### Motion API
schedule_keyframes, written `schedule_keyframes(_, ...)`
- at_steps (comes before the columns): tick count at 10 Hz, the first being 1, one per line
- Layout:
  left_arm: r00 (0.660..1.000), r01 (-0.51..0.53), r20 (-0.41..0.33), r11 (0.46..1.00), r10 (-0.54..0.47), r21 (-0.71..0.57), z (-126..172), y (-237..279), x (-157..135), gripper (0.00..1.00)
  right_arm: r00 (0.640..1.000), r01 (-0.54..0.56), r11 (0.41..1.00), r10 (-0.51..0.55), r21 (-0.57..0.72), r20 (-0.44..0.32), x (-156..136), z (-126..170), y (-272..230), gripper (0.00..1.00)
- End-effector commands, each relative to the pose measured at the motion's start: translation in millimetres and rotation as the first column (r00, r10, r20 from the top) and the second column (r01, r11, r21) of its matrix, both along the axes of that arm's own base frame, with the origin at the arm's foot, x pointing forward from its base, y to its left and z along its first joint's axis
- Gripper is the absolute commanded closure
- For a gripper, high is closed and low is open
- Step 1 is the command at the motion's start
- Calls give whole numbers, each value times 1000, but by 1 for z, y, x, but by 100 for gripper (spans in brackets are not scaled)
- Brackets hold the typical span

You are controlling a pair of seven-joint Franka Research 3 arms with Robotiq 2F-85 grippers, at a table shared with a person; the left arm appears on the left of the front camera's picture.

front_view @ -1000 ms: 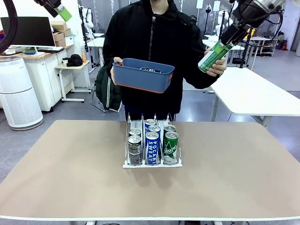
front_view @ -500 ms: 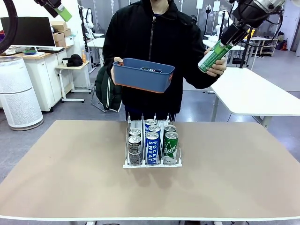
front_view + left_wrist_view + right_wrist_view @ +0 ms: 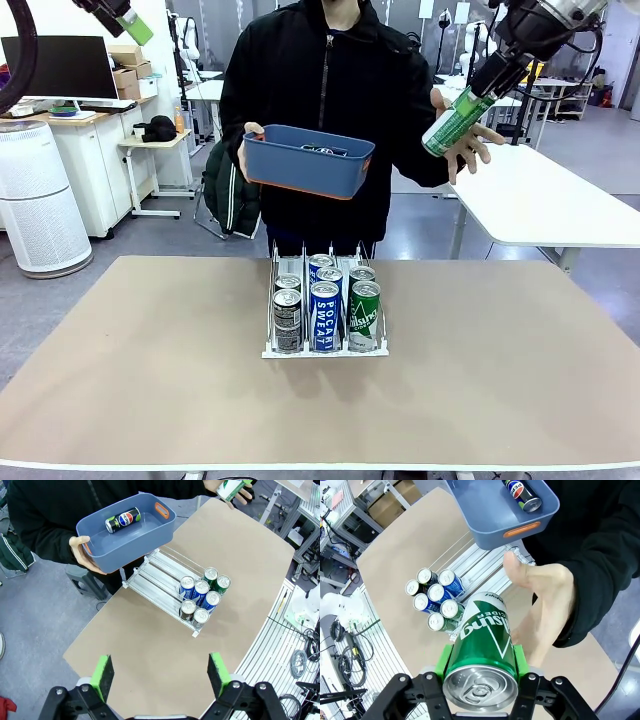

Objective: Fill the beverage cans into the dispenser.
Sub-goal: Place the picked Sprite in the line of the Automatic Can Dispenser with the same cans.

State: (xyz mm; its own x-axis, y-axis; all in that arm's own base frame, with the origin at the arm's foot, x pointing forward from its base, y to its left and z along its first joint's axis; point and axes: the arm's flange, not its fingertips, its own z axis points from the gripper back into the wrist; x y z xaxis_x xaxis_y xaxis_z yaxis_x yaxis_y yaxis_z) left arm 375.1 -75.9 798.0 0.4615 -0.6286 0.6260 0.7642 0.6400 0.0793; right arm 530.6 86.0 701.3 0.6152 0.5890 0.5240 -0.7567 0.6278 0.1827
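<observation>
While left fingers [image 3: 102, 676] wide and empty, right fingers [image 3: 518, 660] tight on green can [image 3: 485, 640].

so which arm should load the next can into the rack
Right: the right gripper is shut on the green can, with the person's hand open beside it. The left gripper is open, empty and high above the table.

The tan table [image 3: 150, 380] carries the dispenser [image 3: 325, 353] near its far middle
</observation>
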Motion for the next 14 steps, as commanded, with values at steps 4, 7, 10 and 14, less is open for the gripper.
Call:
schedule_keyframes(4, 1000, -8, -5, 1000, 8, -5, 0, 1, -1, 0, 1000, -4, 1000, 4, -4, 7, -1, 2, 1, 100)
schedule_keyframes(7, 1000, -8, -5, 1000, 8, -5, 0, 1, -1, 0, 1000, -4, 1000, 4, -4, 7, -1, 2, 1, 100)
schedule_keyframes(10, 1000, -8, -5, 1000, 8, -5, 0, 1, -1, 0, 1000, -4, 1000, 4, -4, 7, -1, 2, 1, 100)
schedule_keyframes(14, 1000, -8, -5, 1000, 8, -5, 0, 1, -1, 0, 1000, -4, 1000, 4, -4, 7, -1, 2, 1, 100)
